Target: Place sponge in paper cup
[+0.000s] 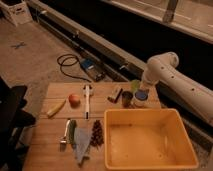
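On the wooden table (50,142), a yellow banana (56,107) is seen at the far left, with a round orange-red fruit (74,99) just beside it to the right. Below these, a dark green vegetable (71,131) is laid next to a crumpled grey-blue cloth (82,145), and a dark pine cone (97,132) is placed close by. A long white-handled tool (87,97) is laid upright in the picture near the table's middle.

Further right, a dark-and-pale oblong block (115,93) is set at a tilt, and a narrow dark cup (127,98) is stood just beside it. The paper cup (141,100), short, wide and white, is stood touching or nearly touching the dark cup. Blue is seen at its mouth: the sponge (141,94), small and soft-looking, is found at the cup's top, directly under the arm's end. A pale green cup (135,85) is partly hidden behind.

The gripper (143,88) is positioned right over the paper cup, at the end of the white arm (172,80); whether the sponge is pinched or freed cannot be told. A large yellow bin (150,142) is set at the lower right.
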Robot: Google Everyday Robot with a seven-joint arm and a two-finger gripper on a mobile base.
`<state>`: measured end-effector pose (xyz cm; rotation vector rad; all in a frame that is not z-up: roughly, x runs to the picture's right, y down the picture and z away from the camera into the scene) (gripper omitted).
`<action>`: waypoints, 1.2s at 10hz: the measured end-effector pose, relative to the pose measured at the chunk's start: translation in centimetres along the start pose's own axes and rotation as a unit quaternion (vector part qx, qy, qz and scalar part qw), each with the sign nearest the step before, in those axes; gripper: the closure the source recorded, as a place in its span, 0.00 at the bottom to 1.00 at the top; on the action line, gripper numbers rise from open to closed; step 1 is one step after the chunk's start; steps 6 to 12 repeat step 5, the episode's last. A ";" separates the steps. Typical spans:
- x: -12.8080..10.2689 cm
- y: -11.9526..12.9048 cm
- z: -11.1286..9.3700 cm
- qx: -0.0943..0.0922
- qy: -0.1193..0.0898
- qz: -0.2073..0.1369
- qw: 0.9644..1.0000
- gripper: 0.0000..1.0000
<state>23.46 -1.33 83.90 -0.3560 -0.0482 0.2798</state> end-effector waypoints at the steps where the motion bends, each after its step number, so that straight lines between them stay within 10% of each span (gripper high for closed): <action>1: -0.1 0.0 -0.2 0.001 -0.001 -0.003 1.000 0.39; 12: -0.4 -0.1 -0.3 0.001 -0.003 -0.009 1.000 0.39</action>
